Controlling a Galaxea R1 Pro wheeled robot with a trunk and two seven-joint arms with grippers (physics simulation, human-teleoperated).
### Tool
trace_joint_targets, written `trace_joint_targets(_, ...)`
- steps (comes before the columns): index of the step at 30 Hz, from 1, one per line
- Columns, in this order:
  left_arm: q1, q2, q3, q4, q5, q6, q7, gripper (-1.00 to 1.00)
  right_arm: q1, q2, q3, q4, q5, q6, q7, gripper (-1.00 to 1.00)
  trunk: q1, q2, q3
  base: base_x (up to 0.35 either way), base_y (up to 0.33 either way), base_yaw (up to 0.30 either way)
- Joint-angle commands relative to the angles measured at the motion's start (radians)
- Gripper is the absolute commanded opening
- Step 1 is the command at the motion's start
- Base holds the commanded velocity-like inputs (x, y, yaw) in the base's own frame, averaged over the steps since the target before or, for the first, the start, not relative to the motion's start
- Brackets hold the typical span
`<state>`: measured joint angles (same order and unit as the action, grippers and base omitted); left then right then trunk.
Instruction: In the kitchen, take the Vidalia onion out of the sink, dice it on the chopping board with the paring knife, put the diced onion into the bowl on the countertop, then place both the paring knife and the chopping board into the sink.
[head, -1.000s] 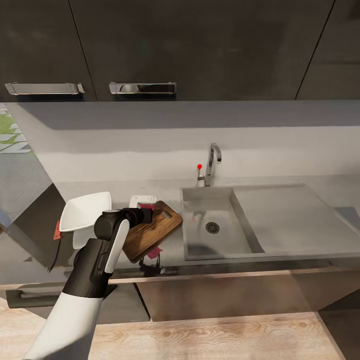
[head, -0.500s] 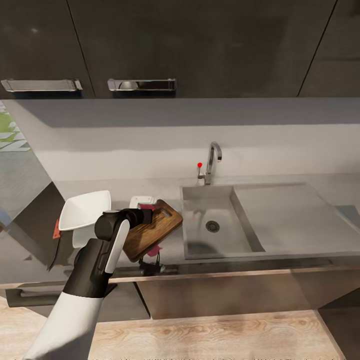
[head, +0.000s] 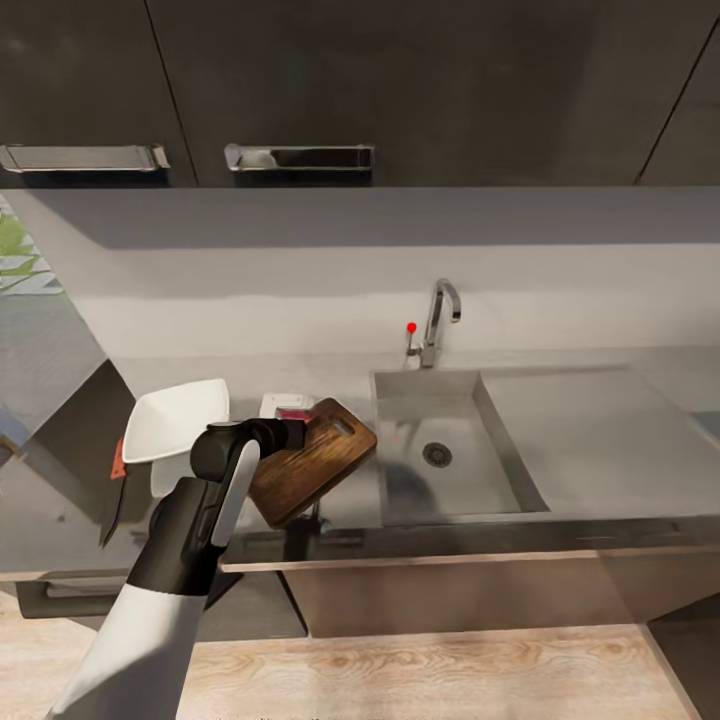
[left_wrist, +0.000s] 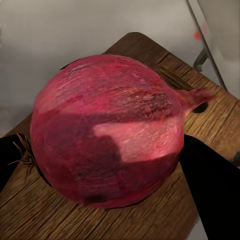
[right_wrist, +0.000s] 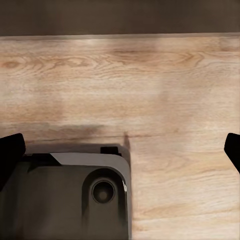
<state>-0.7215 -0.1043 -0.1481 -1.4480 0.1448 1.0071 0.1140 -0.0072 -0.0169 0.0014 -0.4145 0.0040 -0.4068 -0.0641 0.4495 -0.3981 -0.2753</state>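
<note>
Onion (left_wrist: 107, 132) (one) clamped in left gripper (left_wrist: 107, 150) above one chopping board (head: 312, 462), right gripper (right_wrist: 120, 150) spread wide.

Sink (head: 440, 455) basin has open floor, approach from above is free; tap (head: 440, 320) stands at its back rim. Drainboard (head: 600, 435) bare. Left of basin is crowded: chopping board (head: 310, 465) beside the rim, bowl (head: 175, 420) next to it, left arm (head: 200, 510) overhanging both. Onion (left_wrist: 110, 132) is over only a small part of the board's top.
</note>
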Motion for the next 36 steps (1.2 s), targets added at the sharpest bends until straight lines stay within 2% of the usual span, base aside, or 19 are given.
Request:
trace_joint_targets(1, -0.001, 0.000, -0.001, 0.000, 0.010, 0.004, 0.010, -1.00, 0.000, 0.000, 0.000, 0.000, 0.001, -0.003, -0.002, 1.00, 0.001, -0.002, -0.003, 0.014, 0.007, 0.061)
trace_joint_targets(16, 0.000, 0.000, -0.001, 0.000, 0.011, 0.004, 0.010, -1.00, 0.000, 0.000, 0.002, 0.000, 0.001, -0.003, -0.003, 1.00, 0.001, -0.002, -0.026, 0.002, 0.000, 0.062)
trace_joint_targets(25, 0.014, -0.001, -0.001, 0.006, 0.010, 0.004, 0.010, -1.00, 0.000, 0.000, 0.002, 0.000, 0.001, -0.003, -0.003, 1.00, 0.001, -0.002, -0.040, 0.000, -0.194, 0.062)
trace_joint_targets(36, 0.022, -0.002, -0.001, 0.006, 0.010, 0.004, 0.010, -1.00, 0.000, 0.000, 0.002, 0.000, 0.001, -0.003, -0.002, 1.00, 0.001, -0.002, -0.050, 0.000, -0.029, 0.038)
